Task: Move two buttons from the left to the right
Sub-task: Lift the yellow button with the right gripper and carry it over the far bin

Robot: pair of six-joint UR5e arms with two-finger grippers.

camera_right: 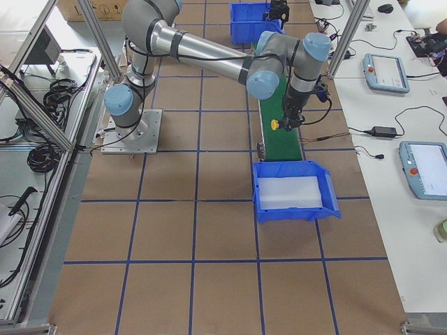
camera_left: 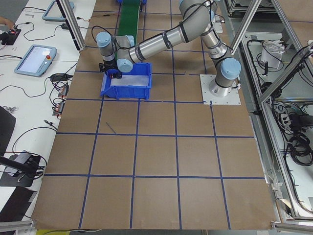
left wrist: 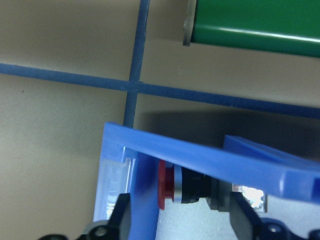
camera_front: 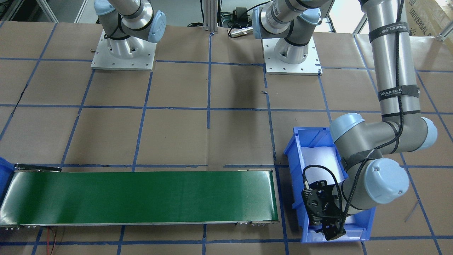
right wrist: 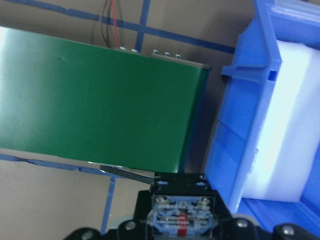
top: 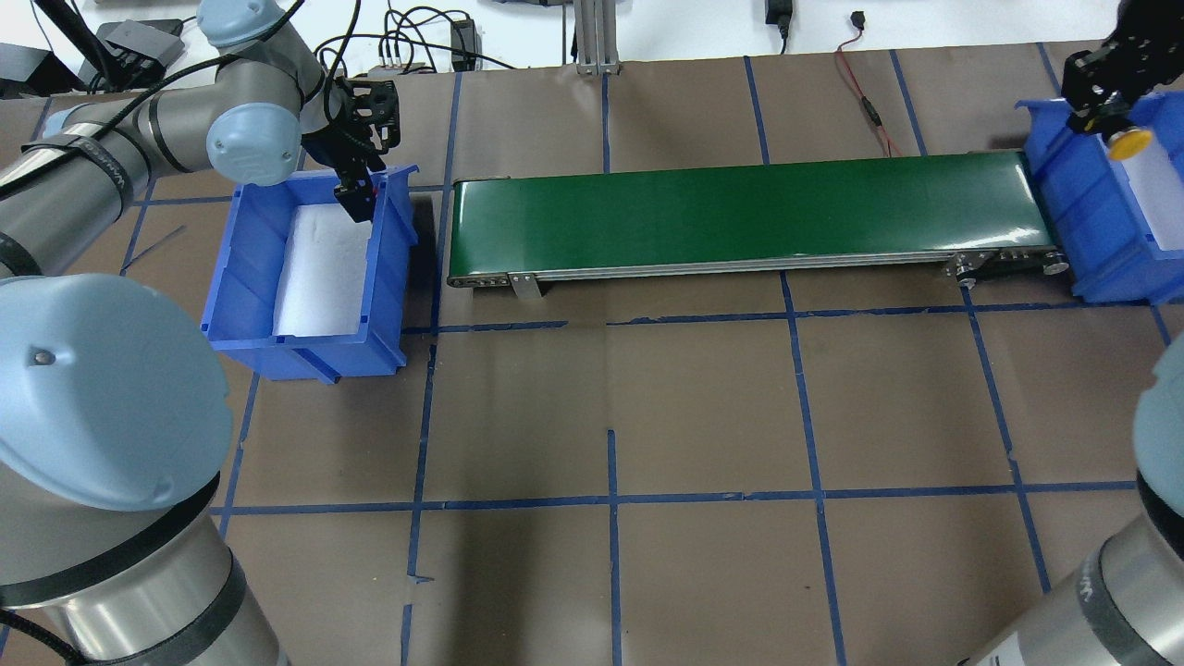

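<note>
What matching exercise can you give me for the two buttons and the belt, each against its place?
Things:
1. red button
2. yellow button
3. conveyor belt

Places:
a. between the left bin and the right bin
b. in the fingers of the right gripper
c. in the left bin

Pairs: 1-c; 2-b; 3-a

Item 1: red-capped push-button switch [left wrist: 166, 185], black collar, lies crosswise between the left gripper [top: 359, 192] jaws, cap sideways. Item 2: yellow mushroom-capped push-button switch [top: 1129, 143], clamped between the right gripper [top: 1103, 125] jaws by its silvery-grey contact block [right wrist: 182, 218], cap protruding beyond them.
</note>
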